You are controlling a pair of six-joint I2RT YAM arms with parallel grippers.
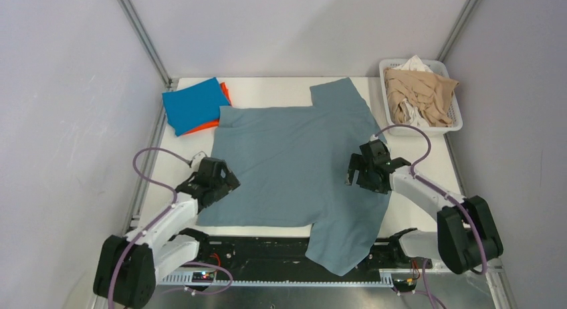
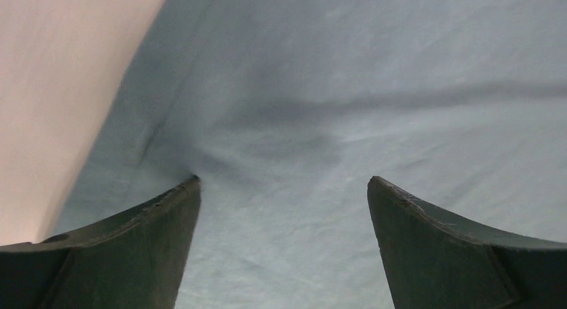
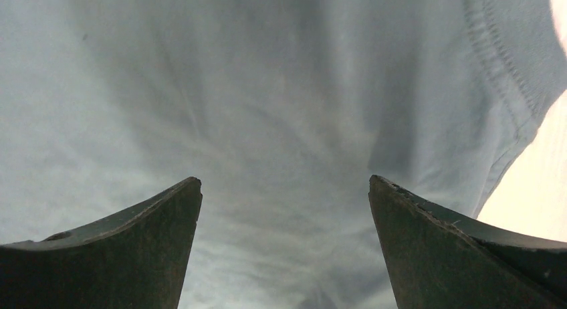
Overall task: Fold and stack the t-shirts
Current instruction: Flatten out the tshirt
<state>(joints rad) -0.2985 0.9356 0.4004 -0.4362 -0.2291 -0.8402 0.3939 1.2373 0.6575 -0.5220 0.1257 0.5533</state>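
white basket of beige and white garments beside grey-blue t-shirt

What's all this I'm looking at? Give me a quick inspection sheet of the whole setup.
Surface: white table.
Job's things: grey-blue t-shirt spread flat, one sleeve over the near edge; bright blue shirt folded atop orange shirt, far left.
Clutter: white basket holding beige and white garments, far right.
Grippers: left gripper and right gripper open, over the big shirt's side edges.
Cables: purple cables looping by each arm.
Surroundings: plain walls, metal framing.
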